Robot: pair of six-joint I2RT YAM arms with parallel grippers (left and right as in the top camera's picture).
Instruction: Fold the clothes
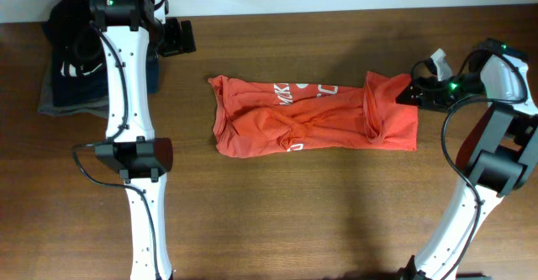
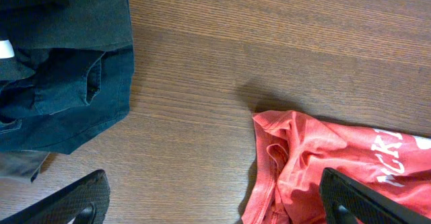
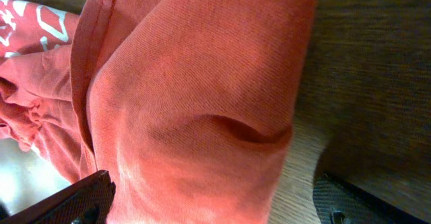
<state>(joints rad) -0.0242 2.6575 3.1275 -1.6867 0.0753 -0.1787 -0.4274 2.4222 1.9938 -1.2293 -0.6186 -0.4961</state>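
Orange-red T-shirt [image 1: 311,116] bunched on the table [image 1: 336,217], between two wide-spread sets of fingers.

Brown wood-grain table under everything. T-shirt crumpled into a rough band with white print showing, stretched from just ahead of the left fingers [image 2: 81,200] across to the right fingers [image 3: 74,200]. One end directly below the right fingers and in the gap between them, a creased fold of cloth filling that wrist view; cannot tell whether touching them. At the other end, a hemmed corner just ahead of one left finger, with bare wood across most of the gap between the pair. Pile of dark folded garments [image 2: 67,83] off beyond the other left finger, apart from the T-shirt. Both sets of fingers spread fully apart, pinching nothing.
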